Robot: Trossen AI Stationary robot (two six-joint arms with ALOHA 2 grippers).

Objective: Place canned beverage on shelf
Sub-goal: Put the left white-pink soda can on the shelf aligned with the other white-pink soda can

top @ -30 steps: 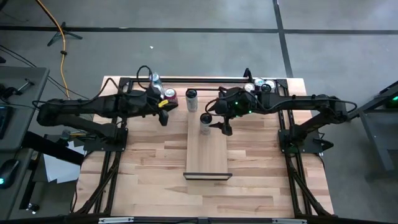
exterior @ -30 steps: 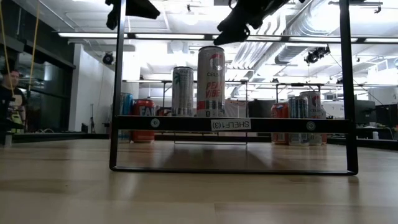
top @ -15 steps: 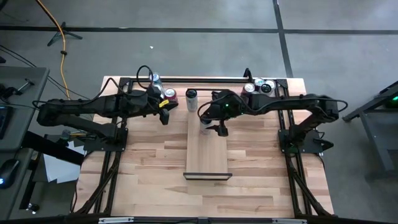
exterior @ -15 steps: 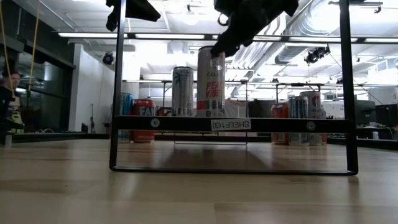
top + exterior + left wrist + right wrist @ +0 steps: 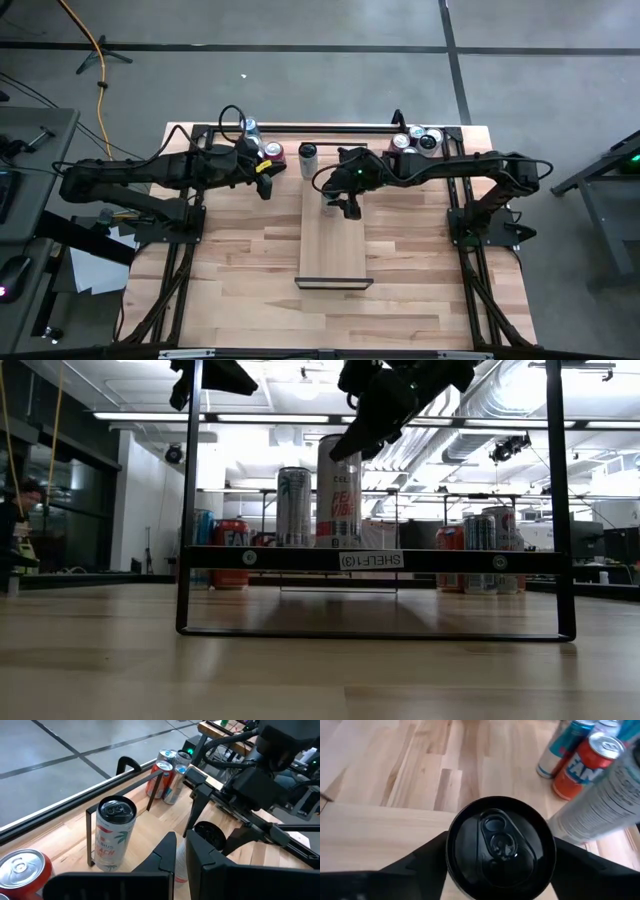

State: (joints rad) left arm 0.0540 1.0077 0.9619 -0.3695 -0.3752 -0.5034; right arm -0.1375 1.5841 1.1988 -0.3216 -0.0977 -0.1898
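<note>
The shelf (image 5: 335, 245) is a pale plank with dark end frames (image 5: 370, 560), lying mid-table. A tall canned beverage (image 5: 340, 495) with a black top (image 5: 500, 847) stands upright on the plank's far end. My right gripper (image 5: 338, 198) comes down slanting over the can's top and is closing on it. My left gripper (image 5: 263, 187) hangs shut with nothing in it above the table, left of the shelf; its fingers (image 5: 172, 855) point toward the can. A white palm-print can (image 5: 114, 835) stands on the shelf's far left corner. My right gripper has the can's upper end between its two fingers (image 5: 422, 862), one on each side just under the top rim (image 5: 451, 855). The fingers slant down from the table's right and far side. The can stands upright with its base on the shelf plank.
A red can (image 5: 273, 153) and a silver one (image 5: 250, 128) stand at the far left by the left arm. More cans (image 5: 415, 140) cluster at the far right. A dark rail (image 5: 330, 127) runs along the far edge. The shelf's near part (image 5: 335, 260) is bare plank.
My right gripper has come down and gone a little toward the table's left, onto the top of the can on the shelf, and its fingers have drawn in on the can's sides. The can has stayed upright in place.
</note>
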